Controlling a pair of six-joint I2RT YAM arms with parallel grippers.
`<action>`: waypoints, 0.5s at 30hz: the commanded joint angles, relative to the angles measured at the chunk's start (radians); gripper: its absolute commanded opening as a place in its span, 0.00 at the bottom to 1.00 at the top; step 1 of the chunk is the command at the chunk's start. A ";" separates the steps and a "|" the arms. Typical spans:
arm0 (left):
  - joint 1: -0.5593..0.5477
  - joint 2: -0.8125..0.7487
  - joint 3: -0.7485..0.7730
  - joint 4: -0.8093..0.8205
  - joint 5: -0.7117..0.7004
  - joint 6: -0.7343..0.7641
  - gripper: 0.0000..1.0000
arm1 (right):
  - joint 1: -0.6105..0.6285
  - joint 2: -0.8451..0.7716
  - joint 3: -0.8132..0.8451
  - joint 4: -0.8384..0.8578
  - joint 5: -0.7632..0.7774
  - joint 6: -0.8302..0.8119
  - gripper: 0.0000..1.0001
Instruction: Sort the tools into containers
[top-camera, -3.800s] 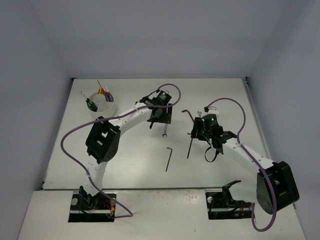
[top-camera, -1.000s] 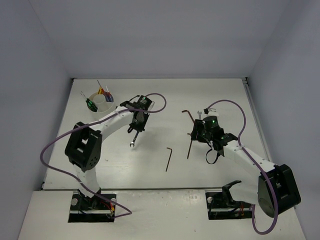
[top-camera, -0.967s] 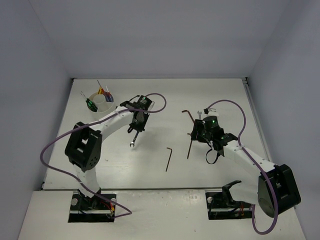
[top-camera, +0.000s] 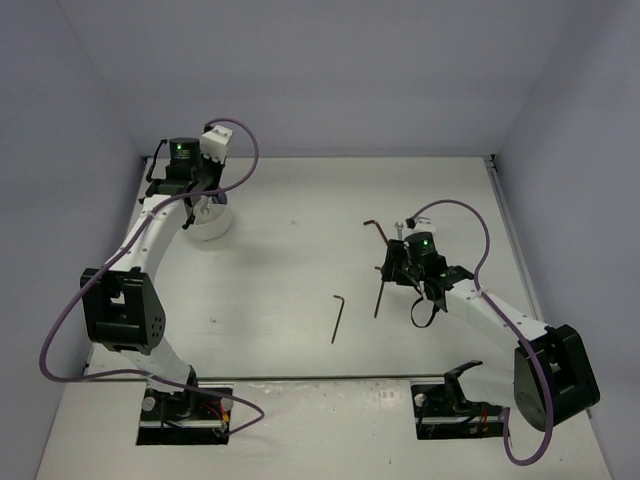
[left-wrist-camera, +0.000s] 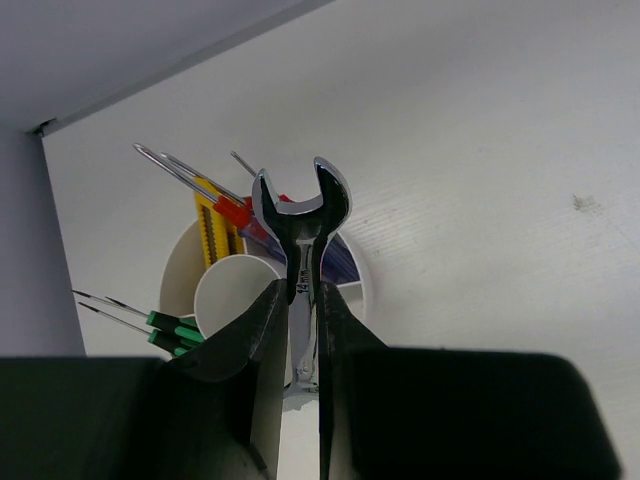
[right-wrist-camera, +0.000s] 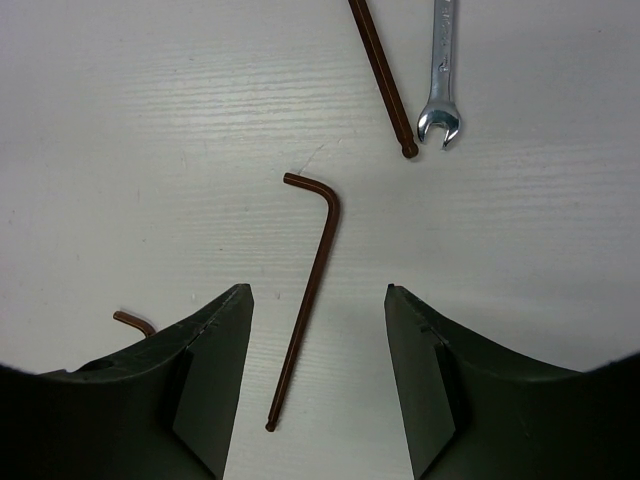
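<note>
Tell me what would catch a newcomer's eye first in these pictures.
A silver wrench, clamped in the left tool, hangs over the white cup at the far left corner of the table, where screwdrivers already stand. The right tool hovers open over a dark L-shaped hex key lying flat, a small wrench just beyond.

Top external view sits high past the near edge of the white table, facing down and forward (whole workspace, far off). Left wrist view is close on the round white cup. Right wrist view looks straight down, near, at a dark L-shaped hex key; top view shares both.
</note>
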 joint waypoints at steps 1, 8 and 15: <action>0.005 -0.003 0.019 0.158 -0.032 -0.012 0.00 | -0.007 0.014 0.025 0.044 -0.007 -0.003 0.52; 0.005 0.036 -0.017 0.247 -0.074 -0.059 0.00 | -0.008 0.027 0.027 0.042 -0.008 0.002 0.52; 0.005 0.052 -0.076 0.333 -0.136 -0.091 0.00 | -0.008 0.035 0.026 0.042 -0.007 0.004 0.52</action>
